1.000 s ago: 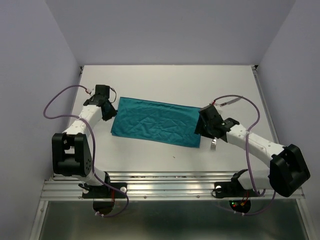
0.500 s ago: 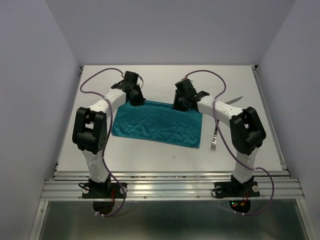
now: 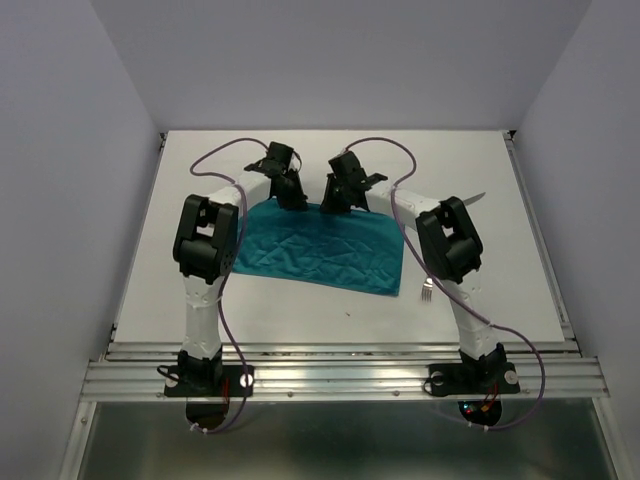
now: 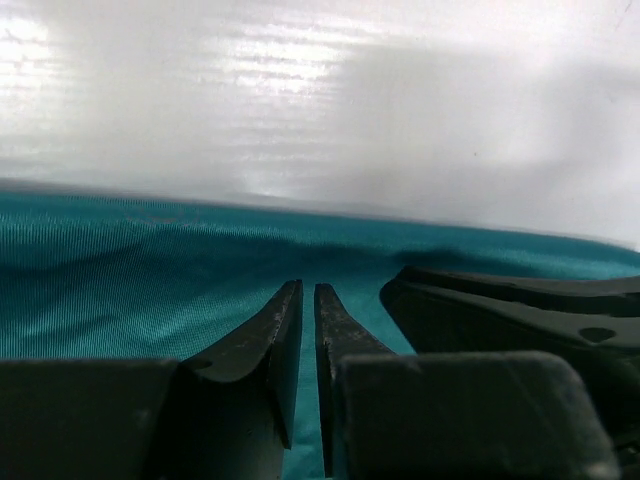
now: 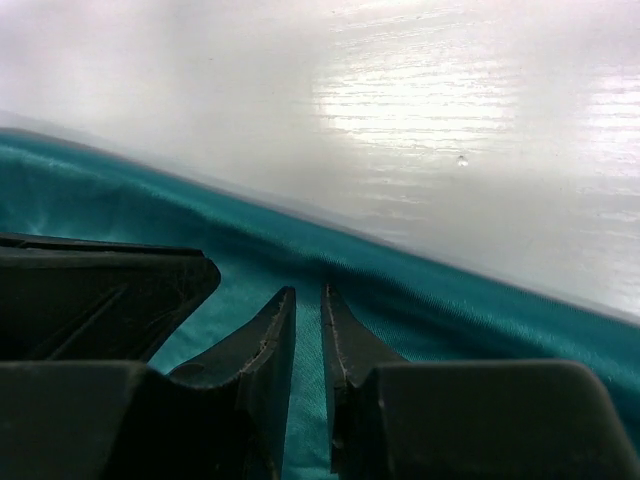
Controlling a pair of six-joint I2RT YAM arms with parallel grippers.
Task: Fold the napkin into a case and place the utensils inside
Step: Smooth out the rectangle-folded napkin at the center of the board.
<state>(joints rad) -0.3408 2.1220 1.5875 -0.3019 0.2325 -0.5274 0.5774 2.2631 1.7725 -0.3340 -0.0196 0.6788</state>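
Fork [image 3: 427, 291] lies on the table [image 3: 300, 315] beside the napkin [image 3: 320, 250]

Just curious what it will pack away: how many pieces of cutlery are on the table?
2. A fork lies just right of the napkin, partly behind the right arm; the tip of a knife shows farther back, right of that arm. Others may be hidden.

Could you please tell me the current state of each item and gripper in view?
napkin: spread out, a wrinkled rectangle, no case yet
fork: lying right of the napkin, partly hidden, untouched
knife: lying far right, mostly hidden, untouched
left gripper: nearly closed, empty, at the napkin's far edge
right gripper: nearly closed, empty, at the napkin's far edge
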